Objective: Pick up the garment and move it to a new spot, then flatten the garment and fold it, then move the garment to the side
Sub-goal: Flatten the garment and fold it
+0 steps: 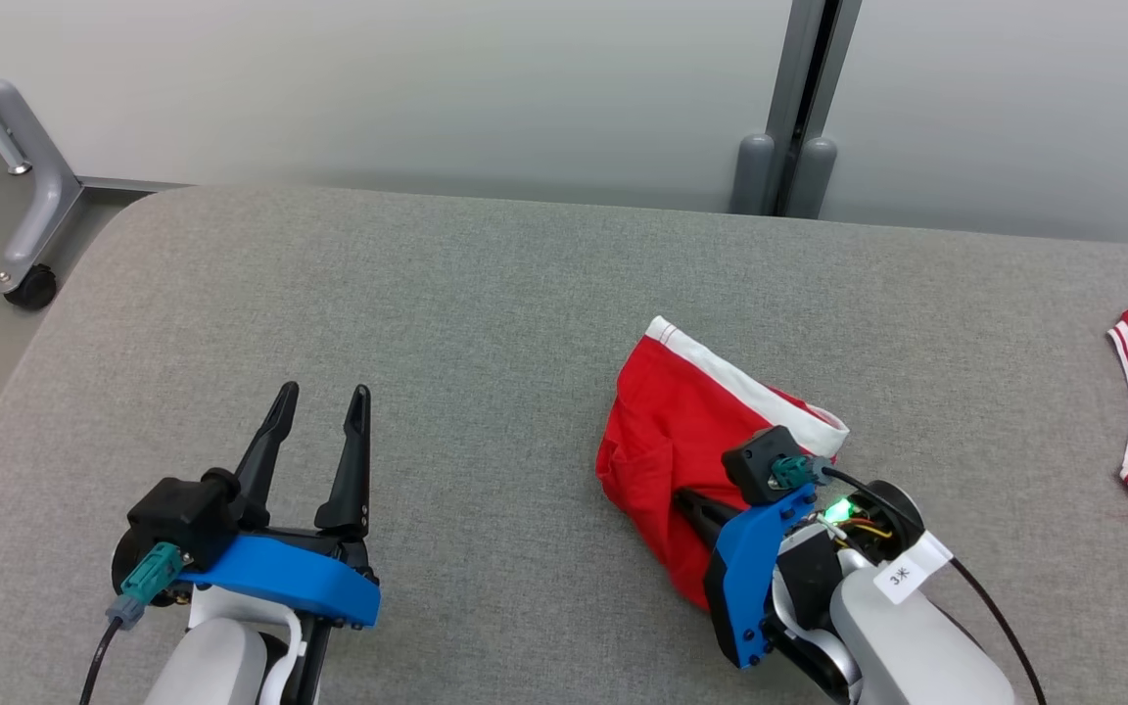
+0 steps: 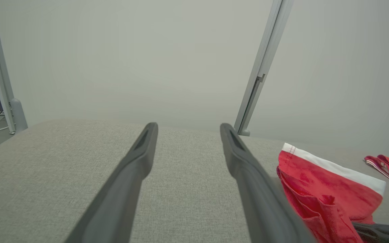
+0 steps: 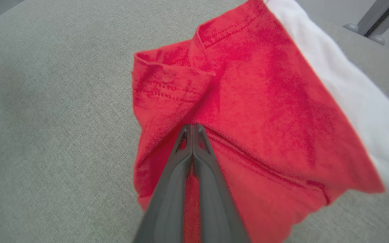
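Pinching the crumpled red cloth garment with white waistband (image 3: 255,101), which lies on the grey fabric surface (image 1: 486,323), the right gripper (image 3: 191,130) is clamped tight; the left gripper (image 1: 324,392) gapes wide, well apart to its left.

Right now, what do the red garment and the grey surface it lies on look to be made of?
The red garment looks like soft matte knit cloth, probably cotton jersey: it wrinkles limply and shows rows of stitching at its hems. Its white band seems a smoother elastic trim. The grey surface looks like woven upholstery fabric, with a fine flecked weave and a rounded corner.
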